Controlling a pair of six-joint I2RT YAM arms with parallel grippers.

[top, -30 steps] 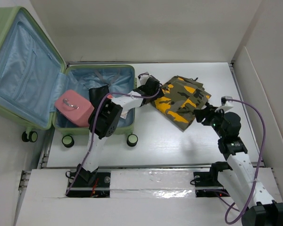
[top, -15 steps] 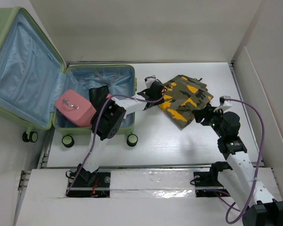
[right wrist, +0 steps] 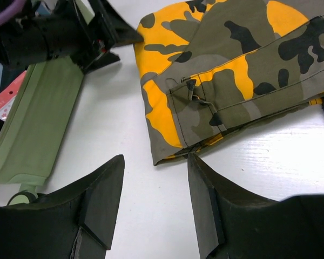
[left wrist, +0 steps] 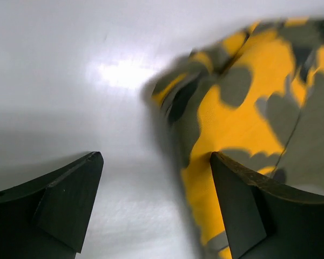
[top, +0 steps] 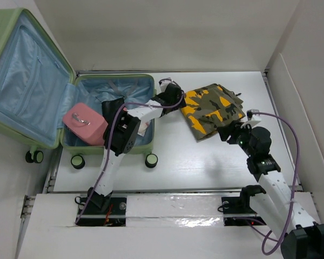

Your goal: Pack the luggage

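Table (top: 205,162) holds one luggage (top: 27,81), one camouflage garment (top: 213,108), seemingly ungripped; left hand (left wrist: 154,162) and right hand (right wrist: 154,162) released.

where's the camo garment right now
The camo garment lies on the table right of the luggage in the top view, between the left gripper and right gripper.

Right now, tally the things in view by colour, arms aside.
Green: 1, suitcase
Pink: 1, pouch
Black: 1, cloth in the suitcase
Yellow-green camouflage: 1, garment
Red and white: 1, packet in the suitcase
Total: 5
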